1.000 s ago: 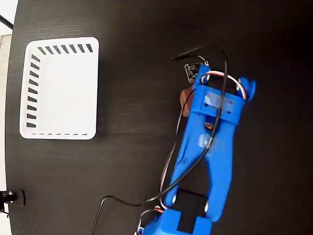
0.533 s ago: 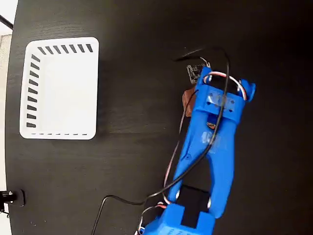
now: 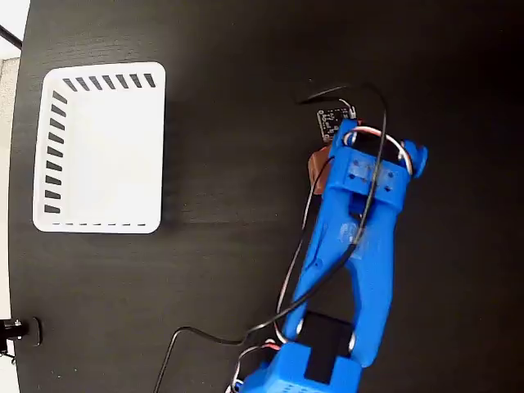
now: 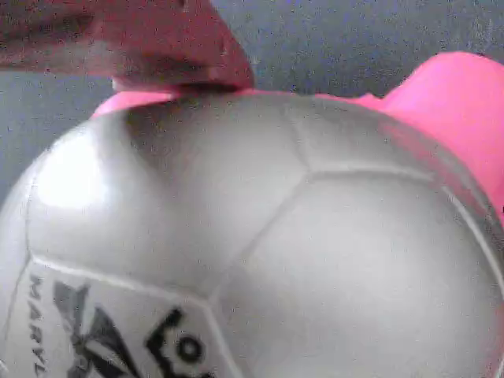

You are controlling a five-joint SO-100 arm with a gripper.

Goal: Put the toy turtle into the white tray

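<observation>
toy turtle (image 4: 260,236) right under claw (image 3: 327,168) (shell fills wrist view).

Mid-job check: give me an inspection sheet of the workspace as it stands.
Surface: black tabletop, bare around the job's things.
Job's things: white slotted plastic tray at left, holding nothing; shiny domed toy turtle with pink parts fills the wrist view, only a brown sliver beside the blue arm in the fixed view.
Clutter: nothing seen.
Gripper: hidden under the arm; jaw state unclear.
Cables: black wire trails across the table.
Surroundings: pale strip along the left edge.
</observation>
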